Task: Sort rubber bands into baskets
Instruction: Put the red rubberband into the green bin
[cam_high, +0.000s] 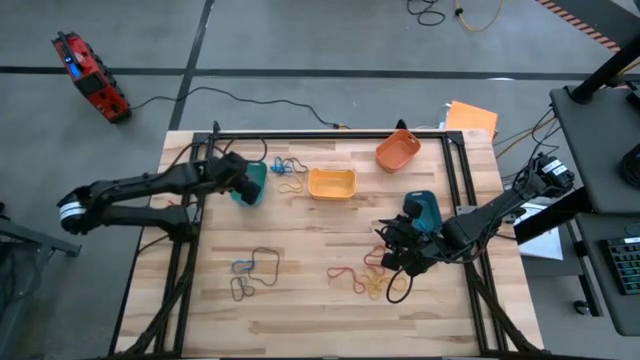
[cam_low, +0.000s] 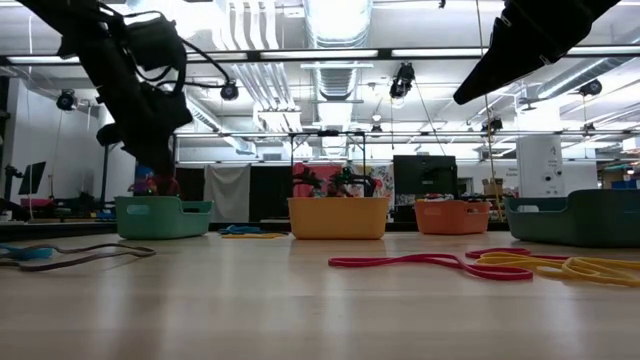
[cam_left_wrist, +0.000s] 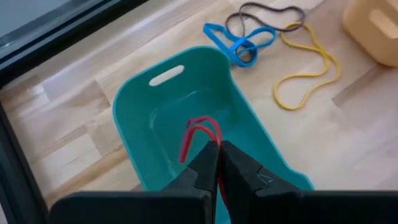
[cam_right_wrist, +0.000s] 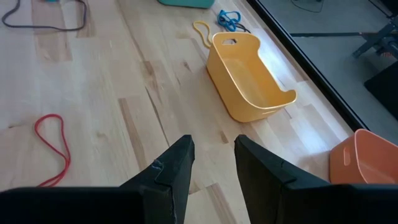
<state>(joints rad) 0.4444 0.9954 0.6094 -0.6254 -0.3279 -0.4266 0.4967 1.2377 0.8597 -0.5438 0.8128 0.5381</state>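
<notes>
1. Here, seen from above, a wooden table (cam_high: 300, 310) holds four small baskets and scattered rubber bands, with one dark robot arm at each side.
2. The left gripper (cam_left_wrist: 217, 158) hangs over the teal basket (cam_left_wrist: 161, 118) at the table's far left. Its fingers are pressed together, pinching a red rubber band (cam_left_wrist: 198, 135) that dangles into the basket.
3. Just beside the teal basket lie a blue band (cam_left_wrist: 239, 42), a dark band (cam_left_wrist: 267, 15) and a yellow band (cam_left_wrist: 308, 74), flat on the wood.
4. The yellow basket (cam_high: 331, 183) sits near the middle of the far edge; the orange basket (cam_high: 397, 150) stands farther right, by the far corner.
5. The right gripper (cam_right_wrist: 213, 163) hovers above the right side of the table, fingers spread apart with nothing between them.
6. The blue basket (cam_high: 423, 208) sits on the right, touching or just beside the right arm.
7. Red and yellow bands (cam_high: 362, 280) lie tangled near the right gripper.
8. Dark and blue bands (cam_high: 255, 270) lie in a loose cluster at the near left.
</notes>
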